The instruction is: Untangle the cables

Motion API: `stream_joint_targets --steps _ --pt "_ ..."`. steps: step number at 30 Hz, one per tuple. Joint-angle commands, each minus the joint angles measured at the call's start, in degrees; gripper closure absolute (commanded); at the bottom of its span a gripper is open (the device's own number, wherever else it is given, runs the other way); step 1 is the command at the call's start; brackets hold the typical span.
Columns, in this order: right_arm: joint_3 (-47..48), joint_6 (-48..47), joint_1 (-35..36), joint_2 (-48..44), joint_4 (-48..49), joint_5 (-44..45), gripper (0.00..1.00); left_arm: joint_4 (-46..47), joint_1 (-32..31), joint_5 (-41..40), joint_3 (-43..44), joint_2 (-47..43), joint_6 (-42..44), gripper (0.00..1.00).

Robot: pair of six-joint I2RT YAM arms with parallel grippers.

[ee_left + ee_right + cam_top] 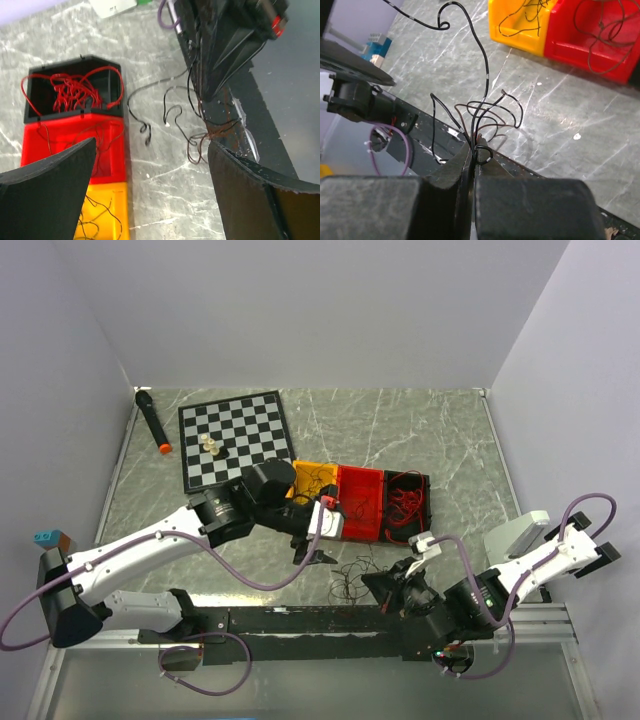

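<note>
Two sets of fingers to watch! Right fingers (471, 161) are pinched tight on a clump of black cables (354, 575) at the front edge of the tabletop (420, 430), and we see strands fanning out loose across the marble. Left fingers (310, 548) hang spread wide above it, just in front of the bins, gripping nothing. More cables lie there: red ones in the black bin (116, 80), thin dark ones in the red bin (35, 145) and yellow bin (114, 220).
</note>
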Motion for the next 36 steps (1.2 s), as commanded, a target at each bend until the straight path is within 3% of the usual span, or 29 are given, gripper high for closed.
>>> stream_joint_targets --steps 1,8,14,16,19,21,25,34,36 --pt "1.6 -8.1 0.4 -0.1 4.5 2.5 1.0 -2.0 -0.1 5.9 5.6 0.3 3.1 0.03" --pt "0.4 -16.1 -0.7 -1.7 11.9 2.2 1.0 -12.4 -5.6 11.2 11.3 4.1 9.5 0.03" --pt "0.9 -23.1 -3.3 -0.7 16.5 0.0 1.0 -14.2 -8.7 7.8 12.3 7.0 12.4 0.01" --pt "1.4 -23.4 -3.5 0.0 16.3 -0.4 1.0 -11.8 -8.9 5.2 12.1 7.5 11.2 0.06" --pt "1.8 -23.9 -3.6 0.9 16.8 -0.7 1.0 -10.2 -9.0 3.5 12.7 8.2 10.1 0.18" --pt "1.5 -23.9 -3.7 0.9 17.0 -0.8 1.0 -8.1 -9.0 2.1 12.4 8.3 8.9 0.31" --pt "0.4 -24.4 -3.7 -0.2 18.4 -1.0 1.0 -3.8 -9.0 -0.8 10.8 7.8 6.9 0.75" --pt "1.2 -20.2 -3.8 -0.9 13.8 1.1 0.97 -5.4 -9.4 -2.7 9.9 7.2 9.7 0.99" --pt "1.4 -17.7 -3.8 -1.2 11.5 1.5 0.97 -5.6 -9.4 -3.5 9.8 7.0 9.9 0.99"
